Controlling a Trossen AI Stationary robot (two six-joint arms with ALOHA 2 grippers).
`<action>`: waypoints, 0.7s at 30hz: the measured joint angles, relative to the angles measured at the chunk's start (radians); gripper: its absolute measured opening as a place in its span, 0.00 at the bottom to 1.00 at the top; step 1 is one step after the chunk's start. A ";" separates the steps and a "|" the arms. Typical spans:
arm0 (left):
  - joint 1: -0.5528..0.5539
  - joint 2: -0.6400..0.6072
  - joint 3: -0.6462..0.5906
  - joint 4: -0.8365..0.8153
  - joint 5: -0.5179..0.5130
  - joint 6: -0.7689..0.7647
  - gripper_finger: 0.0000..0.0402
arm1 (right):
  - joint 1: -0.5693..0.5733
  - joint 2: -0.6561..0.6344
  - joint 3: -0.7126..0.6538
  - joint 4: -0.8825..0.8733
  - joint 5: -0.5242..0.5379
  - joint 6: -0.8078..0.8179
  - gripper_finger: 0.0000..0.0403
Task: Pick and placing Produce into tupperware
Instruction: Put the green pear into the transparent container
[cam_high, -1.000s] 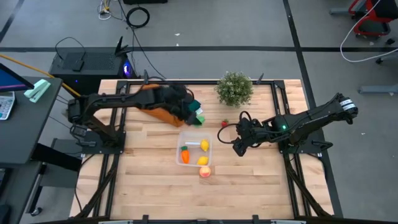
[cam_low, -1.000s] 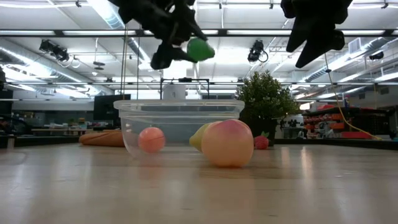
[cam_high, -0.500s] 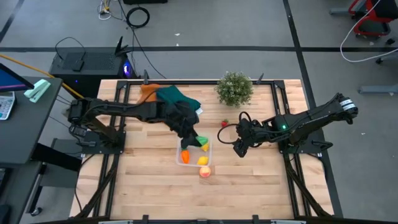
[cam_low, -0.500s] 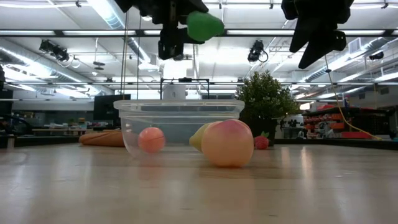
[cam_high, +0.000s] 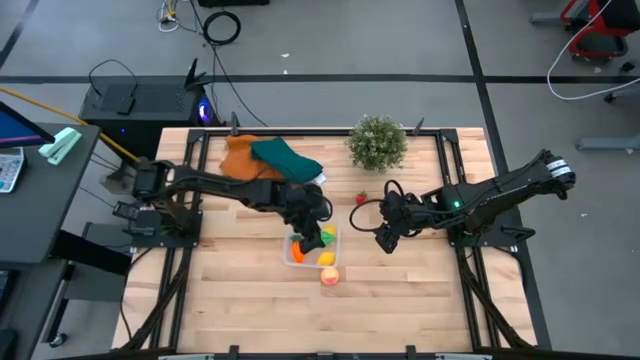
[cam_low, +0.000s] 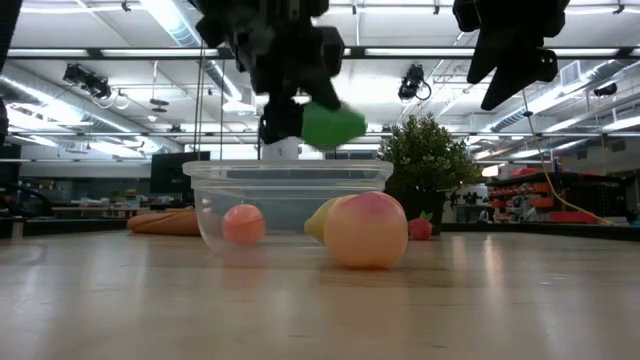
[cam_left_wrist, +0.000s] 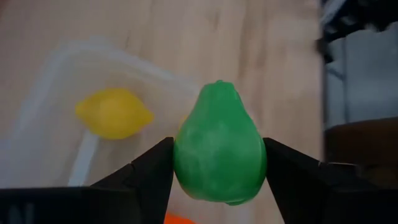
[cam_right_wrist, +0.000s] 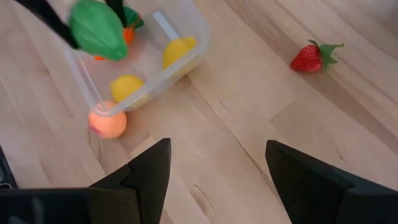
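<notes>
So my left tool (cam_left_wrist: 217, 168) is clamped on the green pear (cam_left_wrist: 219, 151) and it hangs right over the tupperware (cam_high: 296, 256), which sits mid-surface, a bit toward the near side. In the low view the pear is just above the rim, not touching it.

Already in the tub: two yellow pieces (cam_right_wrist: 127, 85) and an orange carrot (cam_high: 298, 246). The peach (cam_low: 366, 229) sits outside, touching the tub's near wall, and a strawberry (cam_right_wrist: 314, 56) lies on bare wood well off to the right, near the potted plant (cam_high: 378, 142).

What I'd do for a clean drop: aim for the free spot between the lemon (cam_left_wrist: 113, 112) and the carrot, come down until the pear is below the rim, then let go. Dropping from up here, I reckon it bounces off the other fruit and rolls out. Also watch the rim so my fingers don't tip the tub.

My right tool (cam_right_wrist: 219, 168) waits to the right of the tub, fingers apart, nothing in it.
</notes>
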 joint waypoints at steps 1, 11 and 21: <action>-0.003 0.010 0.000 -0.016 -0.017 0.012 0.59 | 0.000 0.000 0.000 0.000 0.000 0.000 0.57; -0.057 0.057 0.000 -0.104 -0.260 0.065 0.59 | 0.000 0.000 0.000 -0.005 -0.006 0.002 0.57; -0.119 0.057 0.000 -0.118 -0.389 0.104 0.58 | 0.000 0.000 0.000 -0.008 -0.007 0.001 0.57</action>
